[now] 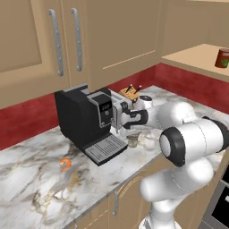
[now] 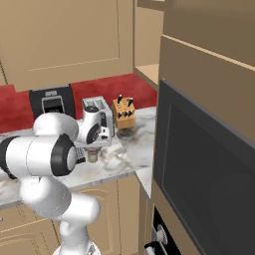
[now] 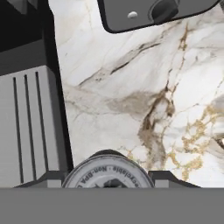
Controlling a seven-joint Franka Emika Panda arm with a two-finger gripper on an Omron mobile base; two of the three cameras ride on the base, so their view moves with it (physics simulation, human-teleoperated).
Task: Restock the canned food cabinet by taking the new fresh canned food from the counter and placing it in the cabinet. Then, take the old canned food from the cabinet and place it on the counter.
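Observation:
The new fresh canned food (image 1: 133, 142) stands on the counter (image 1: 31, 179) just to the right of the coffee machine's drip tray. My gripper (image 1: 132, 134) reaches down over it from above. In the hand view its silvery printed lid (image 3: 107, 173) sits between the two dark fingertips (image 3: 50, 177), which press against its sides, so my gripper (image 3: 109, 177) is shut on it. From the right base view the tin (image 2: 92, 156) shows below the hand (image 2: 93, 144). The old canned food (image 1: 222, 58), dark red, stands on the cabinet (image 1: 197, 58) shelf at the upper right.
A black coffee machine (image 1: 87, 118) stands close to the left of the hand, with a toaster (image 2: 98, 112) and a knife block (image 2: 124, 113) behind. A small orange thing (image 1: 65, 164) lies on the counter to the left. A tall dark oven front (image 2: 199, 164) bounds the right.

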